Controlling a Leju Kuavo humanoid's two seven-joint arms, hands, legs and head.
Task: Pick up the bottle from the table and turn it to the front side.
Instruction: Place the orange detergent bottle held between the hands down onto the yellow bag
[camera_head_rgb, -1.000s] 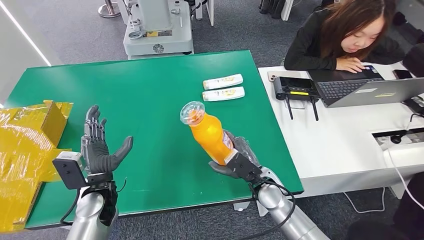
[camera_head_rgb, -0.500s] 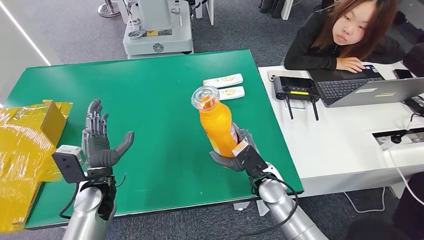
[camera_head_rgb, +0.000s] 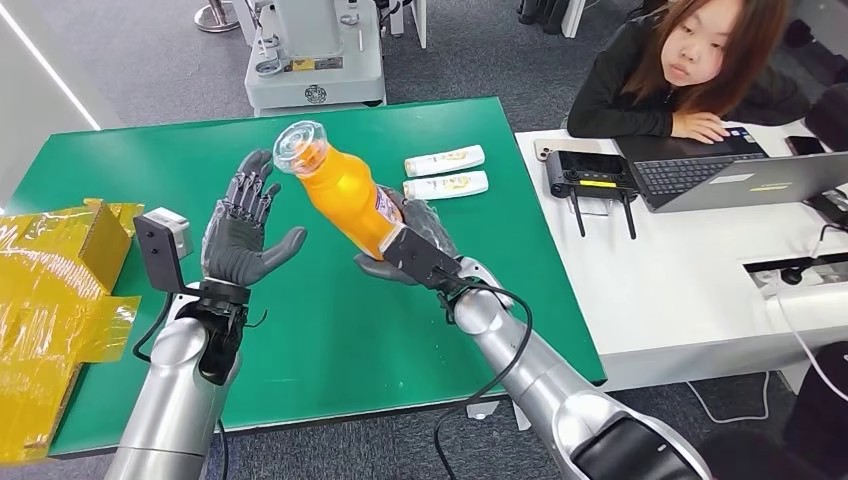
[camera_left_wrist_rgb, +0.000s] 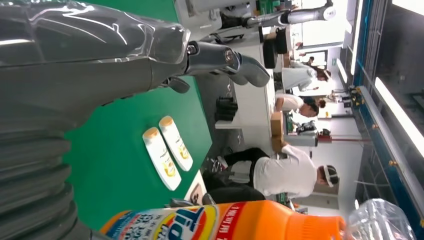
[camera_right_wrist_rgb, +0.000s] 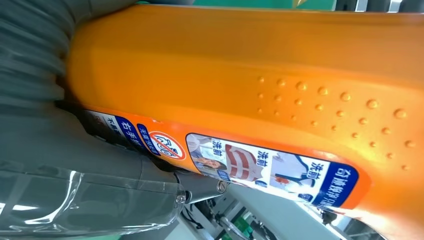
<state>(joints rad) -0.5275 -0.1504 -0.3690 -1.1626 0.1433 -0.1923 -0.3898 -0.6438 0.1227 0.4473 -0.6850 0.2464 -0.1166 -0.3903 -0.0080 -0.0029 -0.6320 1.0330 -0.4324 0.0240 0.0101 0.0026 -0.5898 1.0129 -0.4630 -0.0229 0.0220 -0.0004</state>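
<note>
right robot hand (camera_head_rgb: 412, 243) – grips bottle (camera_head_rgb: 345, 190) base | bottle tilted, cap toward spread left robot hand (camera_head_rgb: 240, 236)

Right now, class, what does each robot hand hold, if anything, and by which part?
The right hand grips the orange bottle around its lower body, cap end tilted up. The left hand is spread open beside it, holding nothing.

Two white tubes (camera_head_rgb: 446, 173) with yellow labels lie side by side on the green table (camera_head_rgb: 330, 330), near its far right edge. Crumpled yellow packaging (camera_head_rgb: 55, 300) covers the table's left end. A white desk (camera_head_rgb: 680, 300) stands just beside the table on the right and carries a black remote controller with antennas and an open laptop (camera_head_rgb: 730, 180). A person (camera_head_rgb: 690, 70) in a black top sits behind the desk. A grey-white machine base (camera_head_rgb: 315, 60) stands beyond the table.
</note>
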